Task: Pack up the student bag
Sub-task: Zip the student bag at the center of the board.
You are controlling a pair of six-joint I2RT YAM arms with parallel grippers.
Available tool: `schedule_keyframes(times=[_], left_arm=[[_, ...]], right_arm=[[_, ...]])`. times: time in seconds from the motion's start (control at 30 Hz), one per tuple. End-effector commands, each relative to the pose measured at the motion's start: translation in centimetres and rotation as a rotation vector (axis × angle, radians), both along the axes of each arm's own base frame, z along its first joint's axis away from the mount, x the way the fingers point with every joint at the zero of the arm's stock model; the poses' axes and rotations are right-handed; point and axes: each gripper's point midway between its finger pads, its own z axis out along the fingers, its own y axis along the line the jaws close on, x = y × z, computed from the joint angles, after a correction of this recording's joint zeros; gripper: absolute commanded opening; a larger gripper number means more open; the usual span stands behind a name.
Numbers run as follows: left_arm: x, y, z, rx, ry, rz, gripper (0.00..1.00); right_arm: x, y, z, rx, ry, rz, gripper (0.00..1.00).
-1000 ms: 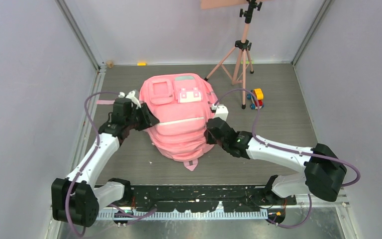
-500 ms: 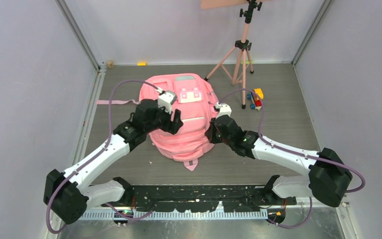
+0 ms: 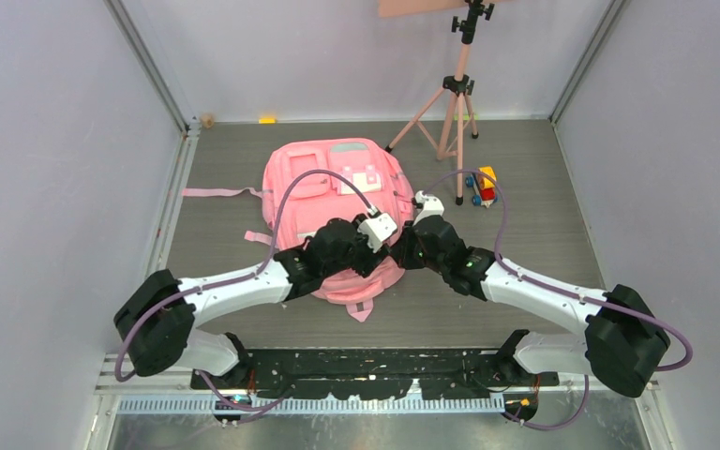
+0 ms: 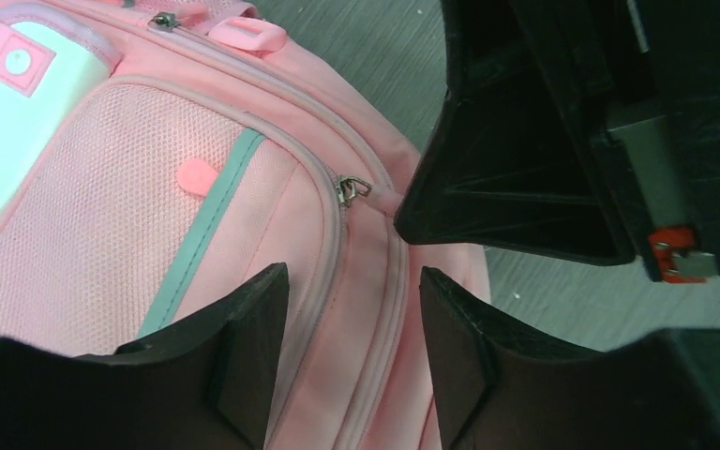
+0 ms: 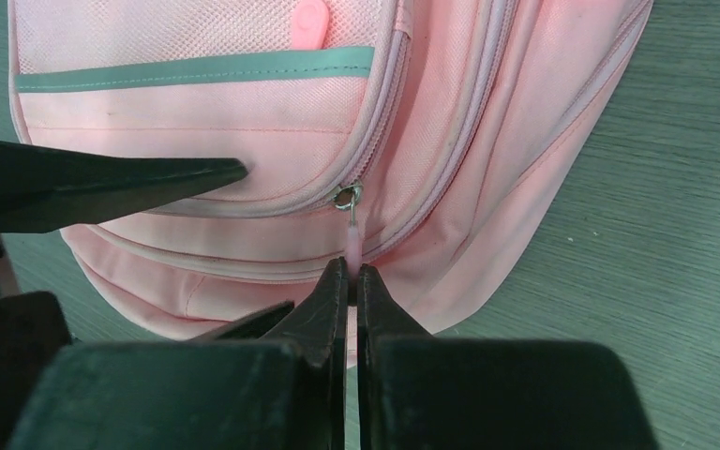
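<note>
Found flat on the counter point(image 3: 544, 244), just left of the tripod point(image 3: 457, 103): soft, limp backpack point(image 3: 323, 183), probably light. Pinching its zip pull point(image 5: 349, 246) with right end effector point(image 5: 347, 274), holding left end effector point(image 4: 352, 281) spread, empty. Better taken by pulls or straps.

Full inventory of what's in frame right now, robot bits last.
student bag: 1, pink, lying mid-table, pockets up
zip pull: 1, pink, on the bag's side zip
strap: 2, pink, trailing on the table left of the bag
wheeled toy: 1, yellow, red and blue, right of the bag
tripod: 1, pink legs, black head, back of the table, just right of centre
small yellow piece: 1, at the back edge
small tan piece: 1, far left corner
table: 1, grey wood grain
left claw: 1, black, open over the bag
right claw: 1, black, shut on the zip pull
</note>
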Motion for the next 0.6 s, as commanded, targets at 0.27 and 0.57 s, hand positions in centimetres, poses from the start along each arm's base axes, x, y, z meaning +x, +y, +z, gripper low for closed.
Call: schedule_keyframes(times=[0.27,0.57], left_arm=[[3.0,-0.8,1.4,0.014,-0.191,0.069,0.41],[2.4,1.0,-0.1,0.089,-0.186,0.083,0.00]], right_arm=[[0.5,-0.5,1.0,0.033,-0.025,-0.033,0.00],[1.2,-1.9,1.0,-0.041,-0.037,-0.088,0.01]])
